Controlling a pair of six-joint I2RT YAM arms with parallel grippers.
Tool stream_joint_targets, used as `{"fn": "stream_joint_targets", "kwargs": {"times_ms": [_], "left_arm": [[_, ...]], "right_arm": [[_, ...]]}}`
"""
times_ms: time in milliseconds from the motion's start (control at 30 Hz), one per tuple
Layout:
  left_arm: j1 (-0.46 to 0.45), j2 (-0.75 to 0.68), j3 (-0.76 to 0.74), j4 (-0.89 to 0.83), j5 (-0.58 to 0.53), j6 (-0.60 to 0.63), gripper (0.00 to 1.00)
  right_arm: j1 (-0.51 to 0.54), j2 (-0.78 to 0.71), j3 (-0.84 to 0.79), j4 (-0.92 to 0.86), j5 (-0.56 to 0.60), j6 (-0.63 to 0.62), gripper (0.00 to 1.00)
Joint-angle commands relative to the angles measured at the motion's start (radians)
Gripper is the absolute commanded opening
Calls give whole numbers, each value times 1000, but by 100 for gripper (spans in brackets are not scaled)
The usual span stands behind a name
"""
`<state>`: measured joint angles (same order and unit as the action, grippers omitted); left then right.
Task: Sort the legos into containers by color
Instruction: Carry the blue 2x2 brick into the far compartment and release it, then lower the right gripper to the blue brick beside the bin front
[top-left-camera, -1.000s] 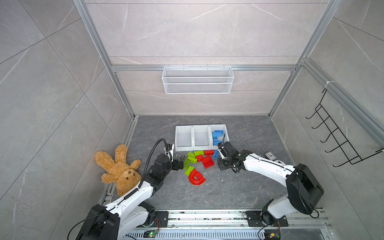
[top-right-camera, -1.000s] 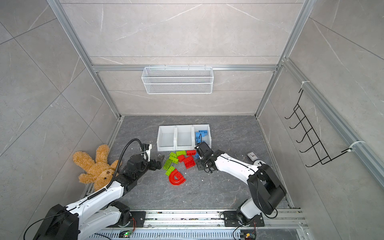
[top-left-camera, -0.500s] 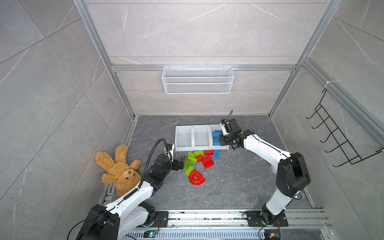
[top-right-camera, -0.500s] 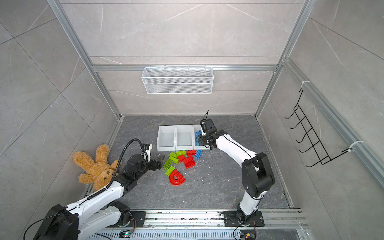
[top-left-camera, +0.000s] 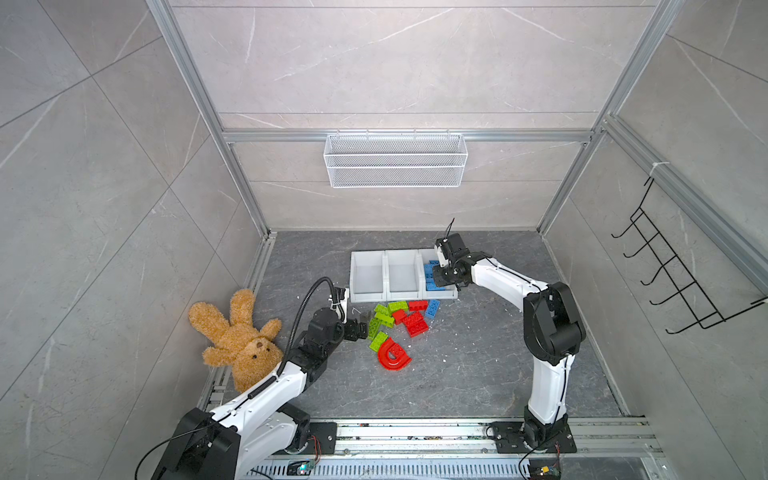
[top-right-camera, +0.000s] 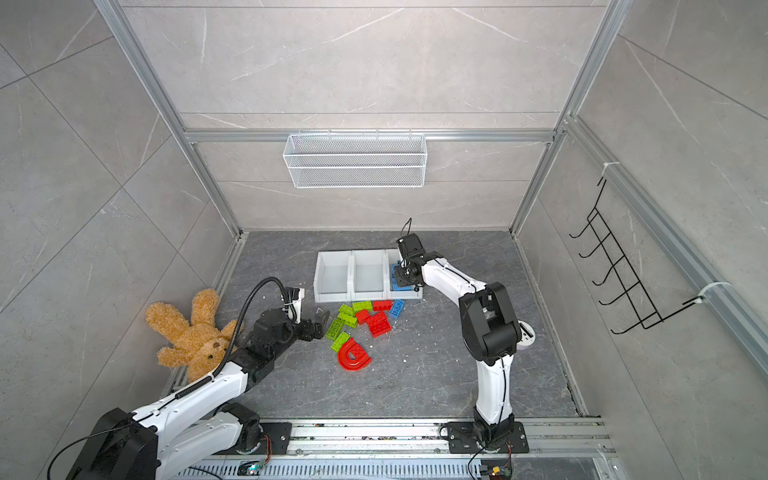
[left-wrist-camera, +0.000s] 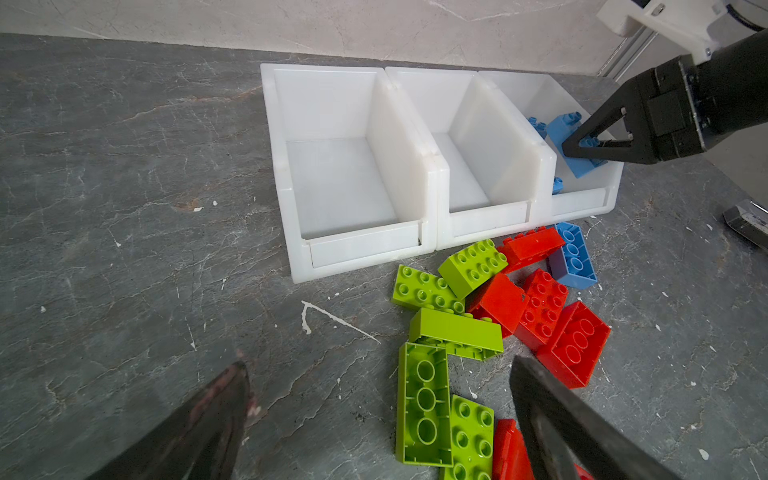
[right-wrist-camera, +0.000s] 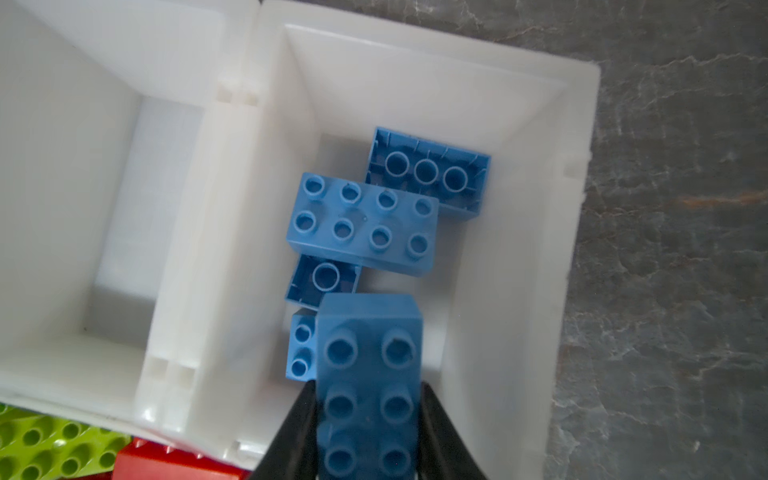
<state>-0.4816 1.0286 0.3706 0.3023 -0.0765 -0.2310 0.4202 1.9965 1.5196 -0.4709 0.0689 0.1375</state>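
blue brick (right-wrist-camera: 368, 374) now over bin (right-wrist-camera: 578, 216), perhaps lower

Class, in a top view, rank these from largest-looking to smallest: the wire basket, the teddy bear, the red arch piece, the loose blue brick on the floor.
1. wire basket, though it hangs higher, likely nearer the camera
2. teddy bear
3. red arch piece
4. loose blue brick

Blue bricks (right-wrist-camera: 362, 224) (white bins (left-wrist-camera: 357, 249))
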Motion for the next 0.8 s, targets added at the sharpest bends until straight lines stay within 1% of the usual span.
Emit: {"fn": "stream_joint_targets", "kwargs": {"times_ms": [0, 33, 100, 200, 267, 400, 500, 567, 600, 667, 767], "left_arm": [[3, 10, 16, 43, 1, 22, 99], [3, 8, 13, 42, 2, 22, 99], [3, 1, 10, 40, -2, 24, 99], [3, -11, 5, 39, -10, 25, 100], [2, -14, 4, 39, -12, 26, 100], [2, -6, 8, 40, -8, 25, 99], [3, -7, 8, 37, -6, 25, 100], [3, -11, 7, 37, -5, 25, 99], [2, -13, 6, 38, -7, 24, 99], [3, -16, 5, 37, -8, 25, 100], [3, -17, 4, 40, -4, 22, 100]], "right_arm": [[0, 21, -1, 20, 25, 8, 32], [0, 20, -4, 24, 29, 10, 35], [0, 16, -6, 24, 27, 8, 39], [0, -2, -6, 19, 28, 4, 48], [0, -15, -2, 11, 29, 2, 57], [0, -52, -8, -14, 30, -1, 59], [4, -121, -62, -6, -11, 27, 57], [13, -189, -141, 23, -66, 74, 57], [23, -224, -183, 44, -74, 95, 57], [57, -298, -289, 96, -66, 144, 57], [112, -366, -397, 146, -34, 206, 57]]}}
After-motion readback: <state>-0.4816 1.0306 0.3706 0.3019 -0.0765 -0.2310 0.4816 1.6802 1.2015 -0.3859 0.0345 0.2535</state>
